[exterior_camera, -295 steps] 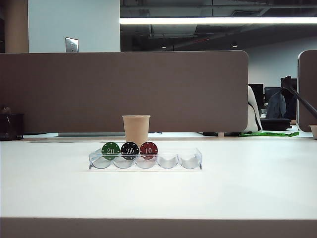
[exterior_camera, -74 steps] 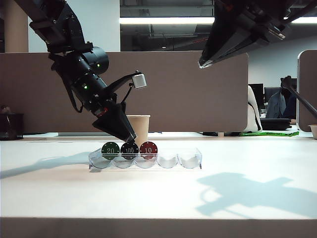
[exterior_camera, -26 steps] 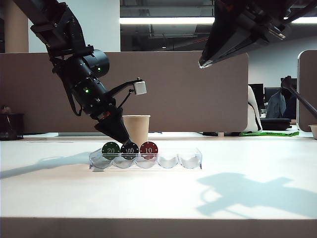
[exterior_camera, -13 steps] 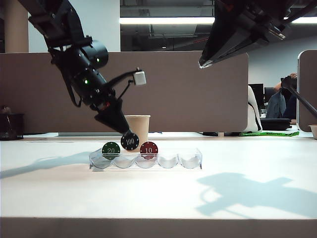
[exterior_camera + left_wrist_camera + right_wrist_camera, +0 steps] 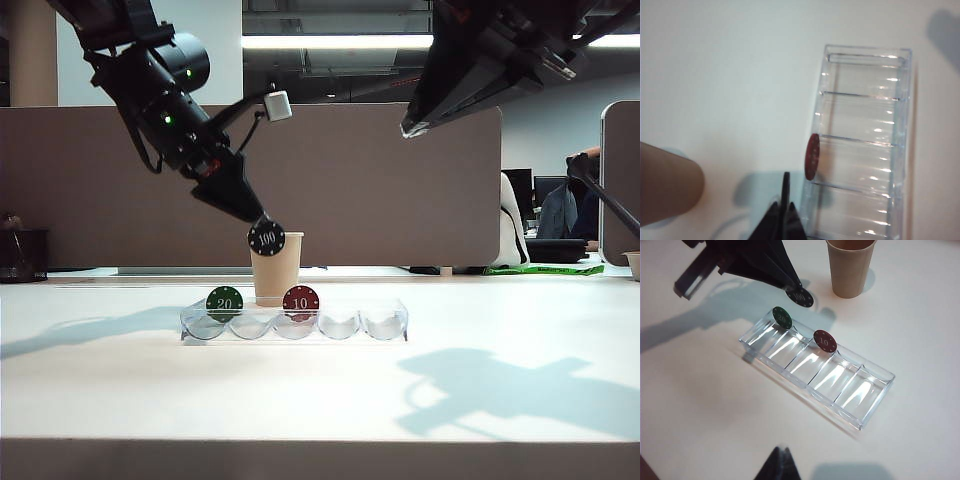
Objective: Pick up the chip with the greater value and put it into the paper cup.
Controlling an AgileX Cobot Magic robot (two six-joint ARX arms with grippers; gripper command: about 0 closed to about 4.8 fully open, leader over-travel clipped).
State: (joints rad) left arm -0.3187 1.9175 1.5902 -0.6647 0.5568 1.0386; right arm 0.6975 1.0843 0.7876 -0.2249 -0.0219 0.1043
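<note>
The left gripper (image 5: 262, 222), up at the left of the scene, is clamped on the top edge of the black "100" chip (image 5: 266, 238), which hangs in the air above the clear chip tray (image 5: 390, 322) and in front of the paper cup (image 5: 276, 270), about level with its rim. The right gripper (image 5: 780, 456) is parked high on the right, well apart from everything; its jaws look pressed together with nothing between them.

The step in hand is the carry to the cup. To do it well, lift the chip clear above the rim, move it toward the far side until it sits over the cup mouth, then release; the cup looks light and would tip if the fingers caught it.

The chip stands on edge, its printed face toward the near side. Being round, it has no long axis in its face; its thin axis runs near to far. The green "20" chip (image 5: 224, 301) and red "10" chip (image 5: 300, 299) stand in their slots, with an empty slot between them
</note>
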